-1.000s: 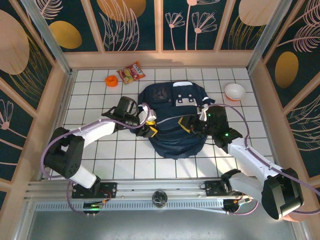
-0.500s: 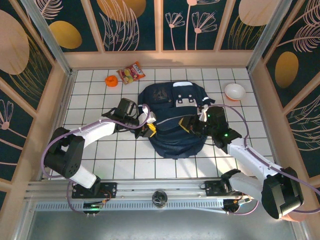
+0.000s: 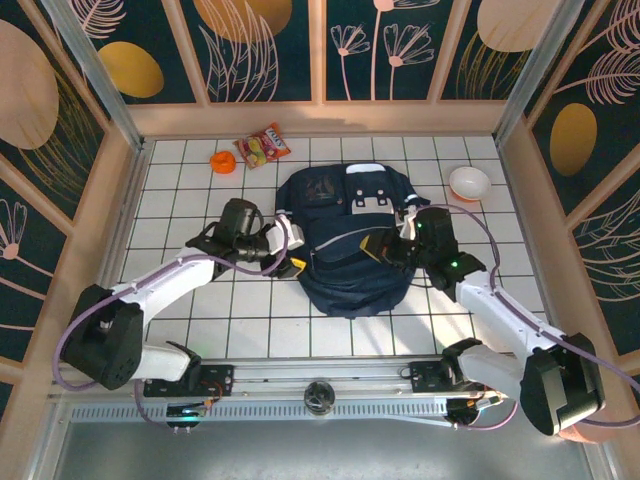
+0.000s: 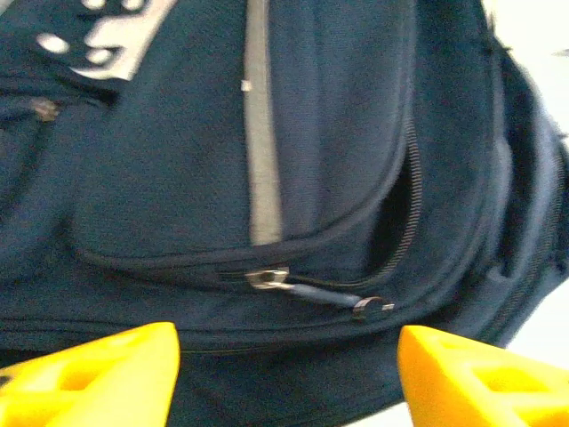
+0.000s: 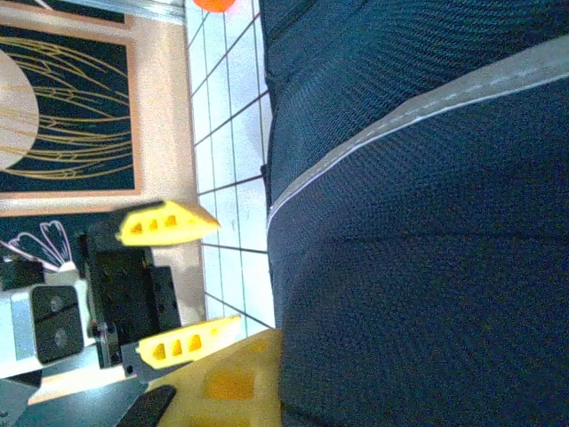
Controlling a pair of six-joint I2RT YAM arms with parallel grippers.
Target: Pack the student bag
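The student bag, dark navy with a light stripe, lies in the middle of the tiled table. My left gripper is open at the bag's left side, apart from it. In the left wrist view its yellow fingertips stand wide, and between them lie the bag's zipper slider and its pull tab. The zip is partly open to the right. My right gripper is shut on the bag's fabric right of the middle, by the light stripe. One yellow finger shows at the edge of the cloth, and the other is hidden.
A snack packet and a small orange object lie at the back left. A white bowl sits at the back right. Panelled walls close in the table on three sides.
My left gripper has opened and drawn back to the left, off the bag's edge. My right gripper has closed on the bag's fabric.
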